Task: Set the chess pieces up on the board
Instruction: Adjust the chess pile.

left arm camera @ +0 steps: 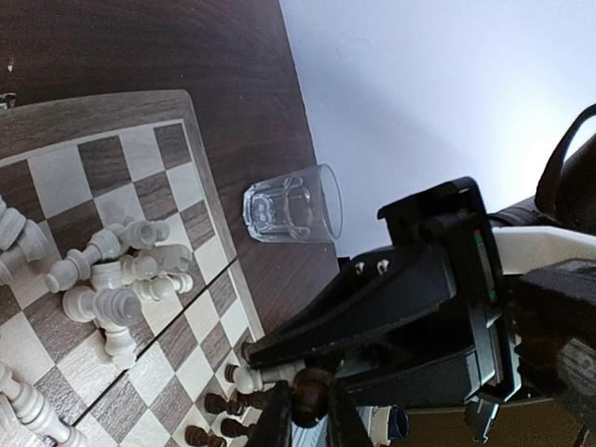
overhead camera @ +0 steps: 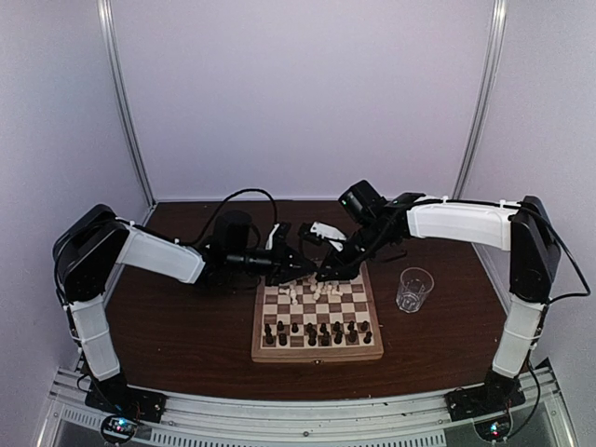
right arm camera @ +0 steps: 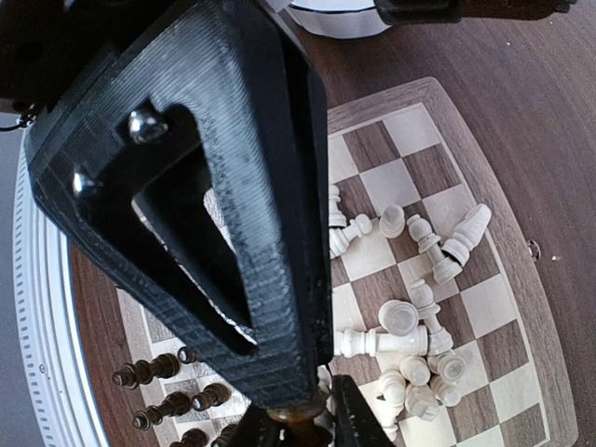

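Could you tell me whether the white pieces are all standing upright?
No, several white pieces lie toppled in a heap on the board.

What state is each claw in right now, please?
Left claw: closed on a dark chess piece.
Right claw: closed on that same piece, it seems.
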{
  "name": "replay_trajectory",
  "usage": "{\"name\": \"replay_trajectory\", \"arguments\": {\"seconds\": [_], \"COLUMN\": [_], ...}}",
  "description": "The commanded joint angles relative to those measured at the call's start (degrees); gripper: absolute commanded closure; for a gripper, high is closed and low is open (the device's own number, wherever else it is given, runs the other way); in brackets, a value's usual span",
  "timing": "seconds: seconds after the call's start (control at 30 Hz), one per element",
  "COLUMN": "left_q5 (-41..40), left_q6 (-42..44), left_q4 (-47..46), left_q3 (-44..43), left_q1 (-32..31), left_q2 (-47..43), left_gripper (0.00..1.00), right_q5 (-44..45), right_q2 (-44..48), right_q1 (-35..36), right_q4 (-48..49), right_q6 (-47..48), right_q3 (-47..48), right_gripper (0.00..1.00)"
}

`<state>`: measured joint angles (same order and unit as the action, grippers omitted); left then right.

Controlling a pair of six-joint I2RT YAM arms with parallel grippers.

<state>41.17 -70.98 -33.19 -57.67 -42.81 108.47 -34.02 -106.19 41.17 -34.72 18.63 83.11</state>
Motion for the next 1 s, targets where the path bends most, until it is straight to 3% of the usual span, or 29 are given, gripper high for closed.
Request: {"name": "replay_trajectory", "arguments": {"seconds": [0.0, 0.3, 0.73, 0.97], "left_q5": [0.94, -1.87, -8.13, -6.27], "left_q6": [-0.34, 1.44, 16.00, 15.79], "left_q4": [-3.14, -1.13, 24.80, 22.90], "left_q3": [-1.04, 0.07, -0.89, -0.44], "left_q1": [-0.17, 0.97, 2.82, 2.82], "left_q2": [0.87, -3.00, -10.25, -8.41], "left_gripper": [1.00, 1.00, 1.00, 1.00], "right_q5": [1.33, 2.27, 4.05, 4.85], "right_q2": [-1.09, -3.01, -4.39, -5.85], "right_q1": [0.32, 0.31, 0.05, 0.05], "right_q4": [1.10, -0.93, -2.34, -2.96], "right_q6": [-0.75, 0.48, 1.82, 1.93], "right_q3": [1.90, 1.12, 0.61, 1.38], "right_gripper": [0.90, 0.93, 0.89, 0.78]}}
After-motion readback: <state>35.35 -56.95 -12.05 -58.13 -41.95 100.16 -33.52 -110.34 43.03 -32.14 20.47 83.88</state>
